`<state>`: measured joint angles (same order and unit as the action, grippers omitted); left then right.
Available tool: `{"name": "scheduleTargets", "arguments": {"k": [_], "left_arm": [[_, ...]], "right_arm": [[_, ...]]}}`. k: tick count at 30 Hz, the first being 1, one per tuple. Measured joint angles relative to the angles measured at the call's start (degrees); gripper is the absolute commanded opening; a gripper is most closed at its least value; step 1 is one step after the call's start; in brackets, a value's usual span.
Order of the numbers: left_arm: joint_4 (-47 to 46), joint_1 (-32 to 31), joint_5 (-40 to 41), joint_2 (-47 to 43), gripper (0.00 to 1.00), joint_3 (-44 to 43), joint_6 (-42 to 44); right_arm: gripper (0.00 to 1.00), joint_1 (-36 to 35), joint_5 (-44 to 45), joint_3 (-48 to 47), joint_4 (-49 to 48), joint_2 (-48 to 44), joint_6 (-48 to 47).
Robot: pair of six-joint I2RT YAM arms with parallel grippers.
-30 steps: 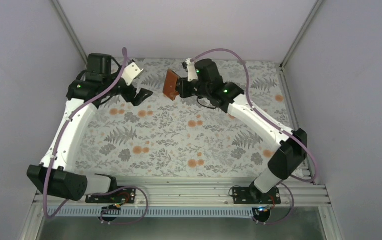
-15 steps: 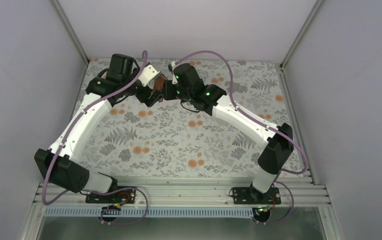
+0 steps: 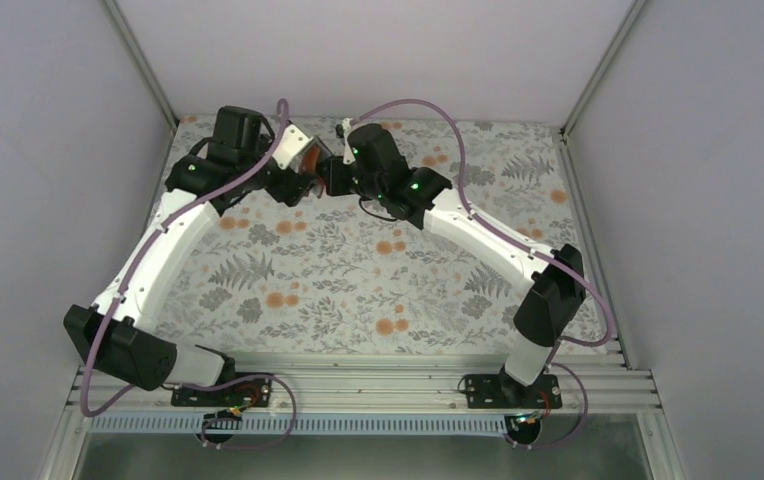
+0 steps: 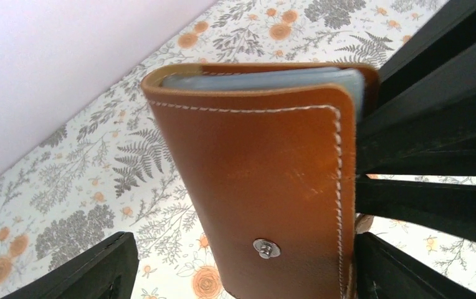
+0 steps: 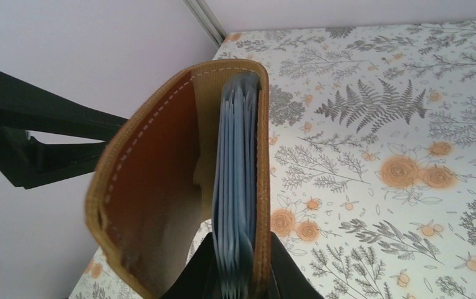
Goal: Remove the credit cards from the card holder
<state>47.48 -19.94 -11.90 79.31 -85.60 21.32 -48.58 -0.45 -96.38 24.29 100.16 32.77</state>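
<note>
Above the far left part of the floral-patterned tablecloth (image 3: 358, 280), the white left arm (image 3: 158, 250) and white right arm (image 3: 488, 235) meet, and the top view shows only a brown sliver between them. The right gripper (image 3: 335, 180) is clamped on the small brown leather card holder (image 4: 266, 180), held clear of the cloth. The left gripper (image 3: 294, 186) straddles it, jaws apart. The left wrist view faces the stitched cover flat on, with its metal snap stud (image 4: 266, 249) at the low end. The right wrist view is edge-on: the long axis runs crosswise to the fingers, one cover bowed away from the pale grey-blue pockets (image 5: 235, 187). Any cards inside are perhaps hidden; I cannot tell.
</note>
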Motion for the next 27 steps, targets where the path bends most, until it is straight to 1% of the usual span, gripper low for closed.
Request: {"name": "scheduleTargets", "arguments": {"k": [8,10,15,18,27], "left_arm": [[1.3,5.7,-5.8,-0.6,0.89,-0.9,-1.0],[1.8,7.4,-8.6,-1.0,0.9,-0.9,-1.0],[3.2,11.1,-15.0,-2.1,0.96,-0.9,-0.5],[3.8,12.1,-16.9,-2.4,1.0,-0.9,-0.3],[4.5,12.7,-18.0,-2.1,1.0,-2.3,-1.0]], "right_arm": [[0.04,0.0,-2.4,0.0,-3.0,0.0,-0.8],[0.04,0.0,-3.2,0.0,-3.5,0.0,-1.2],[0.04,0.1,-6.0,0.0,-4.9,0.0,-2.3],[0.04,0.1,-7.2,0.0,-5.0,-0.3,-2.8],[0.04,0.3,-8.3,0.0,-4.9,-0.4,-3.5]]}}
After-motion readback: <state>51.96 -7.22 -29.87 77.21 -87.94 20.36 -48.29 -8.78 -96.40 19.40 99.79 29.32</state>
